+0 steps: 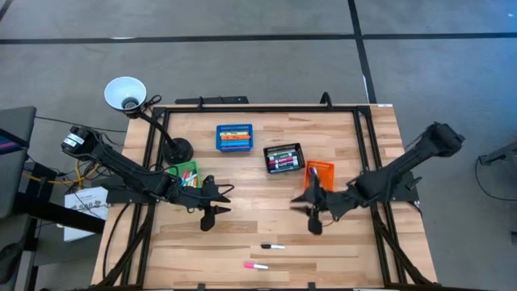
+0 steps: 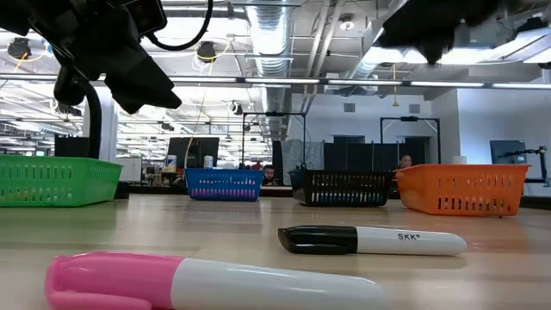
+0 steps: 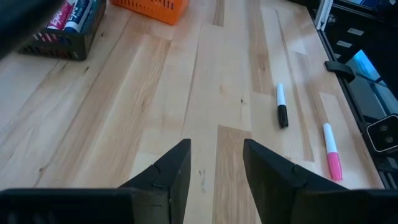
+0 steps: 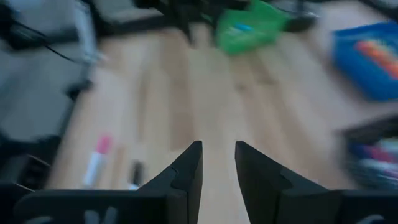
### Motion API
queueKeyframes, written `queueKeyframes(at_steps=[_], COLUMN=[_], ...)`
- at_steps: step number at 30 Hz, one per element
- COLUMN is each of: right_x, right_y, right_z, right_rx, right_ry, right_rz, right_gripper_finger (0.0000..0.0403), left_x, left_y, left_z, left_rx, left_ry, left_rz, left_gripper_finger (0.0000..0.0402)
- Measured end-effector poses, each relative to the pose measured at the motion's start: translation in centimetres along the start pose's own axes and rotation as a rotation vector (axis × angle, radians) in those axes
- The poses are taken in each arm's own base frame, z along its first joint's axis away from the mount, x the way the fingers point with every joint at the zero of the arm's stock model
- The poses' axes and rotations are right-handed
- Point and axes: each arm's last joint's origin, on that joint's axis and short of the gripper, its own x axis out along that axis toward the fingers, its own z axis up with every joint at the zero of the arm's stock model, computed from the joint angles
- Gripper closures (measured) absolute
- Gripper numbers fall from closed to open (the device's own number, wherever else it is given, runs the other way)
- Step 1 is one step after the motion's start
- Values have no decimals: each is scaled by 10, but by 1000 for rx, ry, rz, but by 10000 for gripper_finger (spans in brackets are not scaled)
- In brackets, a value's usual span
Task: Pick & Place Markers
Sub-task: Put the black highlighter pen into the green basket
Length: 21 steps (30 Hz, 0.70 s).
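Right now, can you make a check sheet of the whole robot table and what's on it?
Surface: wooden table, inside a dark frame.
Job's things: black-capped marker and pink-capped marker lie loose near the front edge, apart from each other; more markers sit in the bins.
Bins: green bin, blue bin, black bin, orange bin, in a row at the back.
Clutter: lamp at the back left corner.
End effectors: left end effector open, empty, above bare wood; right end effector open, empty, above bare wood.
Cables: wires off the left edge.
Surroundings: grey floor; office with desks and monitors behind.
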Motion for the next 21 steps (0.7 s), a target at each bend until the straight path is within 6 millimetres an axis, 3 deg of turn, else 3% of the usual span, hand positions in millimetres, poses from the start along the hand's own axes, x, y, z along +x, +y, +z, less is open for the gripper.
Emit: queueKeyframes(at_steps=[5, 10, 16, 21], right_x=[37, 66, 101, 116], right_y=[13, 28, 41, 54], right_z=[-53, -82, -100, -101], right_rx=[96, 12, -25, -108], right_ry=[-209, -248, -121, -128], right_rz=[254, 292, 294, 293], right_gripper_finger=[316, 310, 279, 257], left_x=[0, 0, 0, 0], left_y=[0, -1, -1, -1], left_z=[1, 1, 2, 2], left_rx=[0, -4, -5, -8], left_ry=[-6, -14, -19, -24], left_rz=[-3, -7, -9, -11], left_gripper_finger=[259, 259, 259, 259])
